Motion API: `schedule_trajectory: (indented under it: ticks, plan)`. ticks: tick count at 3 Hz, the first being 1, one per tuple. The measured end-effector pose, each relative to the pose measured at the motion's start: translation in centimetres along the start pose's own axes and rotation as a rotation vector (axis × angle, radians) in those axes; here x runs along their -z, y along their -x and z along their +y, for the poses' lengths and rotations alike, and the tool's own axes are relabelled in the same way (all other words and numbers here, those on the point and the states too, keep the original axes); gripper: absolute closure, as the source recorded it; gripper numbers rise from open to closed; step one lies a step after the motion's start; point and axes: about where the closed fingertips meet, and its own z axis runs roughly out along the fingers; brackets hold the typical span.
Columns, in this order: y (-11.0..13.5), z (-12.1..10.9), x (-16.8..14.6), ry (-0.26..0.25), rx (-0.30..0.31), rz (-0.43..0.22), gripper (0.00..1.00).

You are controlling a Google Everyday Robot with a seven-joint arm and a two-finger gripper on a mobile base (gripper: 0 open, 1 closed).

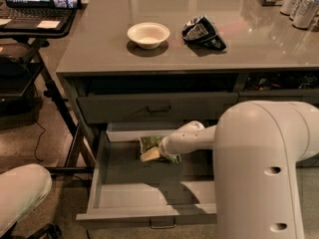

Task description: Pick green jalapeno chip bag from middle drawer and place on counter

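Observation:
The green jalapeno chip bag (148,143) lies in the open middle drawer (129,195), towards the back of its dark grey floor. My gripper (151,155) is at the end of the white arm (192,137), which reaches in from the right. It sits low in the drawer, right at the bag's front edge and partly covering it. The grey counter (99,44) lies above the drawer. The arm's large white housing (259,173) hides the drawer's right part.
A white bowl (148,35) and a black-and-white snack bag (202,31) sit on the counter, with cans (301,1) at the far right. The shut upper drawer (154,108) is above and behind the bag. A laptop on a black stand (35,4) is at the left. A white rounded part (20,195) is at the bottom left.

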Motion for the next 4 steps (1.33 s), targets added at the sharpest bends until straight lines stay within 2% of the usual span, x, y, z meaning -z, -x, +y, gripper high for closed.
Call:
schedule_trajectory:
  ticks: [1,2,3,4]
  plan:
    - [0.1,-0.7,-1.0,-0.011,0.057,0.004,0.0]
    - [0.6,-1.6,-1.9,-0.02,0.079,-0.023,0.0]
    - [1.5,-2.0,-2.6,-0.027,0.084,-0.06,0.0]
    - [2.6,-2.5,-2.9,-0.041,0.062,-0.091,0.0]
